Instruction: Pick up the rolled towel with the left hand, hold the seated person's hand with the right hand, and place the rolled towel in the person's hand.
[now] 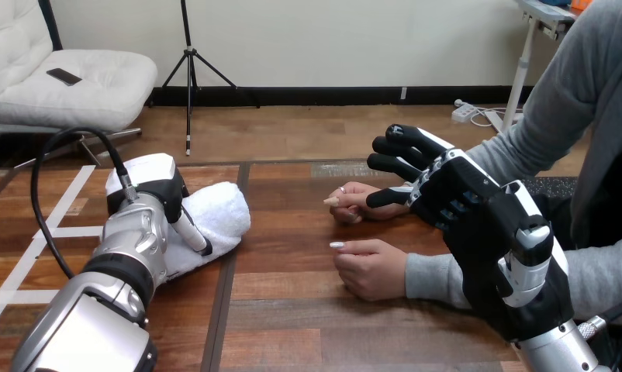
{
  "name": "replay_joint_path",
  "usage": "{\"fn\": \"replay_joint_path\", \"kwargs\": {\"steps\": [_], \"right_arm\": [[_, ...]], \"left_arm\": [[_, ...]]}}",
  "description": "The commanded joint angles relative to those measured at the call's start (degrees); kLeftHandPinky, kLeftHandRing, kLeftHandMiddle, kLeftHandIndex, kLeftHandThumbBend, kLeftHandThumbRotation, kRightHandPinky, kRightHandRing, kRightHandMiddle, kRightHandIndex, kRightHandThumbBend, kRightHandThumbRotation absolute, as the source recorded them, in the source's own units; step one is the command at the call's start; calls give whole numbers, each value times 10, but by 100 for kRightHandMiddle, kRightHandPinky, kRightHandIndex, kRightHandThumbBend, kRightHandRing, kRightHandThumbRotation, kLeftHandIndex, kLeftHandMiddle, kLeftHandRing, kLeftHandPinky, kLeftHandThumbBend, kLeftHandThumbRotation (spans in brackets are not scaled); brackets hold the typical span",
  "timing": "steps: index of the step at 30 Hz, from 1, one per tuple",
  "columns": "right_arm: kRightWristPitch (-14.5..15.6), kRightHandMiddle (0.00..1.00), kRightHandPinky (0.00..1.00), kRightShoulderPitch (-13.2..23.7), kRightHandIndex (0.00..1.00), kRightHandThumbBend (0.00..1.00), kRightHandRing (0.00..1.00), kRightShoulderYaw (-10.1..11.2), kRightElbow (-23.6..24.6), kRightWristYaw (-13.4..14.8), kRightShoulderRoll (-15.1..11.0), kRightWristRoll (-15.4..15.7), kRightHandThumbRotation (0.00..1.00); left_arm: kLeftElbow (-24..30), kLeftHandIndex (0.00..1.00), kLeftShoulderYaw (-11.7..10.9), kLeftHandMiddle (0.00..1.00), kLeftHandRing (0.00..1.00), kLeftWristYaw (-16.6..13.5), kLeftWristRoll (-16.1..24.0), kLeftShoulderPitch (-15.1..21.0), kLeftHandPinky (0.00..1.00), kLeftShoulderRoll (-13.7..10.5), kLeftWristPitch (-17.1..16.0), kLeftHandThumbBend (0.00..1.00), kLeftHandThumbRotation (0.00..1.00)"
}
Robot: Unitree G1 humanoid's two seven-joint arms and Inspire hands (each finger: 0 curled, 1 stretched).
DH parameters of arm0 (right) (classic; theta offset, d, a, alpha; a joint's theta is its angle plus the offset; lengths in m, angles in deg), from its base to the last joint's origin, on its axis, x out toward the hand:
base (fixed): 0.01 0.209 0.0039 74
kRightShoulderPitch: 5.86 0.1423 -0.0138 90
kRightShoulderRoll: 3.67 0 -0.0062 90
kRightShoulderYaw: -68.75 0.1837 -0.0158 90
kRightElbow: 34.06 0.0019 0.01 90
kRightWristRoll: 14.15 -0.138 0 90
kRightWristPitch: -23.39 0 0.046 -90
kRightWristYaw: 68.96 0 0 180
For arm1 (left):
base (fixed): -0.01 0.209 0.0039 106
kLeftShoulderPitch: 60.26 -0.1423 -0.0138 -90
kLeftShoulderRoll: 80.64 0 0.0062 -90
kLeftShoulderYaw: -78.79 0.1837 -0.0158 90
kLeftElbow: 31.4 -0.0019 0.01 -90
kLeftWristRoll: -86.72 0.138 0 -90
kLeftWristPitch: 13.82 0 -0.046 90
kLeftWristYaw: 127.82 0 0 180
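towel (224, 211): white and rolled, lying on the left part of the tabletop (292, 325); its right end sticks out free past the left hand.
left hand (159, 195): set down on the towel's left part, with its white-shelled back turned up; the silver forearm (126, 252) comes in from the lower left corner.
left hand's hold: cannot be told, because the hand's own back hides where it meets the towel.
right hand (457, 194): raised over the right part of the tabletop, above the wrist of the person's farther hand, with its palm side turned up toward the camera.
right hand's fingers (405, 143): stretched out and spread, only slightly bent, pointing left above the person's farther hand and closed on nothing. Whether the thumb (385, 198) touches that hand's wrist cannot be told.
person's farther hand (353, 203): resting on the tabletop near its middle, loosely curled, with one finger pointing left toward the towel; it holds nothing.
person's nearer hand (370, 267): resting on the tabletop just in front of the farther one, fingers curled under and holding nothing. Its grey sleeve (432, 275) runs off behind the right hand.
towel and person's hands: well apart, with bare wood between them.
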Motion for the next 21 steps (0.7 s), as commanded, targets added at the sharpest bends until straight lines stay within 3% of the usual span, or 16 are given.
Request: {"fn": "replay_joint_path", "kwargs": {"steps": [1, 7, 14, 21], "right_arm": [[-12, 86, 68, 20, 84, 100, 84, 10, 25, 3, -2, -10, 100], [-10, 85, 68, 20, 84, 100, 84, 11, 27, 4, -3, -9, 100], [-8, 85, 68, 21, 84, 100, 84, 11, 29, 5, -4, -10, 100], [-9, 85, 68, 23, 84, 100, 84, 12, 29, 5, -4, -9, 100]], "left_arm": [[1, 71, 9, 75, 71, 3, 7, 3, 50, 5, 4, 79, 12], [-2, 76, 23, 78, 75, 18, 20, 5, 57, 4, 10, 80, 18], [-3, 83, 39, 86, 85, 31, 35, 9, 81, 5, 18, 82, 32], [-2, 83, 46, 88, 89, 37, 41, 12, 91, 6, 26, 85, 41]]}}
